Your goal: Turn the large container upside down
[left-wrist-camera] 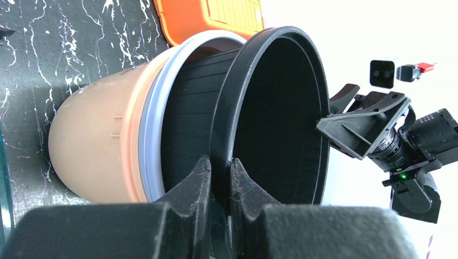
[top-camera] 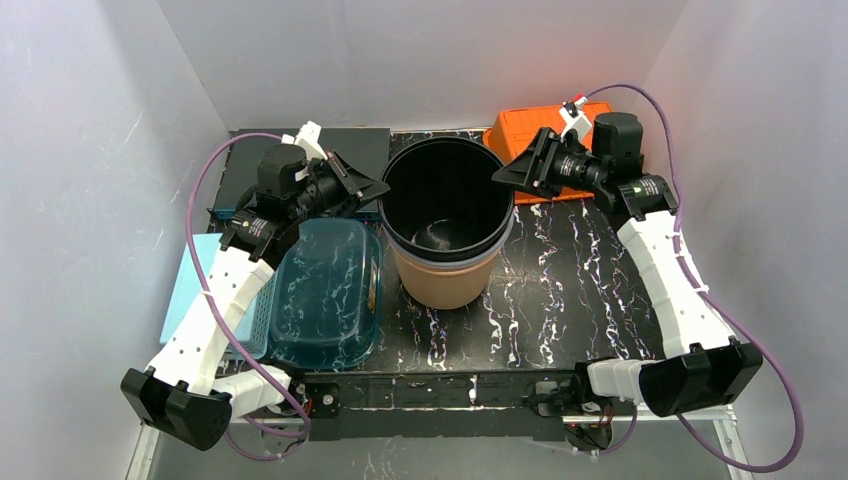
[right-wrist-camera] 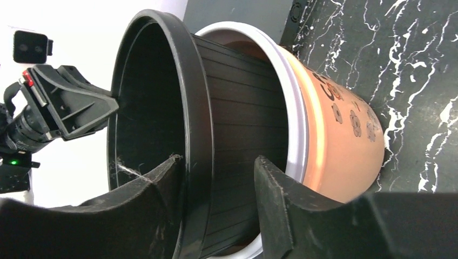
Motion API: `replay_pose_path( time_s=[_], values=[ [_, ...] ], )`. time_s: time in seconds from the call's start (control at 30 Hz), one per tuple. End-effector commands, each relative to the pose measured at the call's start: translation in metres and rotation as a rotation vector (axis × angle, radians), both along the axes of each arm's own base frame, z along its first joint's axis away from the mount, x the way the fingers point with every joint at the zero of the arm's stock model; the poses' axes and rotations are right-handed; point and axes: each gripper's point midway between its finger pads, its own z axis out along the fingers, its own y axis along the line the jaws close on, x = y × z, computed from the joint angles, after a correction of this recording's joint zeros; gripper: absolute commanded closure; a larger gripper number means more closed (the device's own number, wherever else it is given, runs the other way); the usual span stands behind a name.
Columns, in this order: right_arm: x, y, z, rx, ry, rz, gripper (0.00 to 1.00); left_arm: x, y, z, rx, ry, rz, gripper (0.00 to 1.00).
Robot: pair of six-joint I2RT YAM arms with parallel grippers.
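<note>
On the black marbled surface [top-camera: 560,290], the large black container [top-camera: 445,195] sat nested upright in the tan bucket [top-camera: 445,285]. The left tool [left-wrist-camera: 219,178] was clamped on its rim. The right tool [right-wrist-camera: 216,172] straddled the opposite rim, jaws apart. A one-sided lift could jam the container or drag the bucket.

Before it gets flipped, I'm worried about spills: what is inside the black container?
The black container shows only dark walls and a shiny floor, no loose contents. The tan bucket holding it hides whatever lies beneath.
</note>
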Motion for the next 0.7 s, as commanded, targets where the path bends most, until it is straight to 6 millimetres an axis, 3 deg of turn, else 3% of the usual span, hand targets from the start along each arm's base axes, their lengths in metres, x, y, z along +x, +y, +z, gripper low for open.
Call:
replay_pose_path(
  time_s=[0.0,0.2,0.3,0.37,0.57,0.67],
  values=[
    [-0.005,-0.002,0.005,-0.101,-0.065,0.044,0.45,-0.009,-0.006,0.057,-0.106,-0.167,-0.05,1.0],
    [-0.011,0.021,0.014,-0.126,-0.106,0.112,0.71,-0.008,-0.005,0.052,-0.073,-0.159,-0.053,1.0],
    [-0.006,0.021,0.023,-0.145,-0.141,0.075,0.91,-0.009,-0.004,0.05,-0.046,-0.149,-0.061,0.96],
    [0.001,0.014,0.033,-0.162,-0.17,0.018,0.99,-0.01,-0.004,0.049,-0.029,-0.148,-0.07,0.84],
    [0.015,0.005,0.063,-0.157,-0.25,-0.086,0.99,-0.017,0.003,0.046,0.05,-0.158,-0.079,0.37],
    [0.021,-0.001,0.074,-0.156,-0.278,-0.14,0.99,-0.021,0.013,0.043,0.106,-0.169,-0.057,0.21]
  ],
)
